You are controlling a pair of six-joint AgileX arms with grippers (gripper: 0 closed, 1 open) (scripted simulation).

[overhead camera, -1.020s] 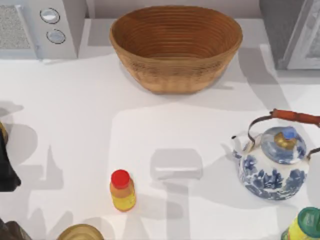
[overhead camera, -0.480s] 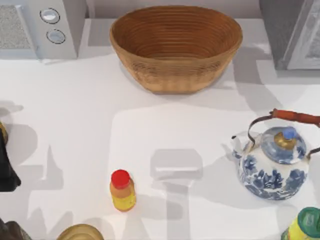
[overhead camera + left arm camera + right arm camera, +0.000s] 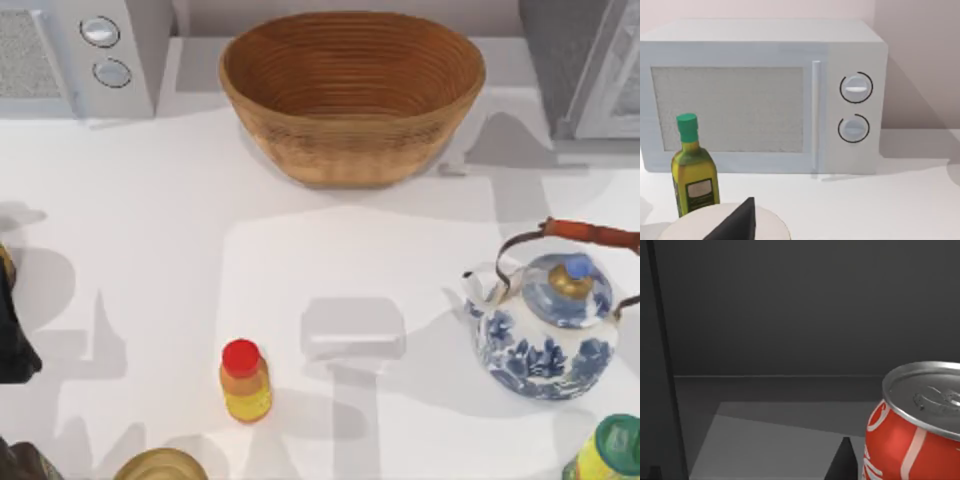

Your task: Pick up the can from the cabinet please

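Note:
The can (image 3: 915,430) is red with a silver top and stands upright on the floor of the dark cabinet (image 3: 790,315). My right gripper (image 3: 747,469) is inside the cabinet and open. One dark fingertip (image 3: 842,460) sits just beside the can without touching it, and the can is outside the gap between the fingers. In the top view the cabinet (image 3: 580,60) is at the back right with its door swung open. My left arm (image 3: 12,340) is parked at the table's left edge, and one of its dark fingers (image 3: 735,225) shows in the left wrist view.
A wicker basket (image 3: 352,90) stands at the back centre and a microwave (image 3: 80,55) at the back left. A blue-and-white teapot (image 3: 550,325) is at the right, a red-capped bottle (image 3: 244,380) at the front. An olive oil bottle (image 3: 694,170) stands before the microwave.
The shadow on the table near the cabinet at the back right has shifted and changed shape. The things on the table and the left arm have not moved.

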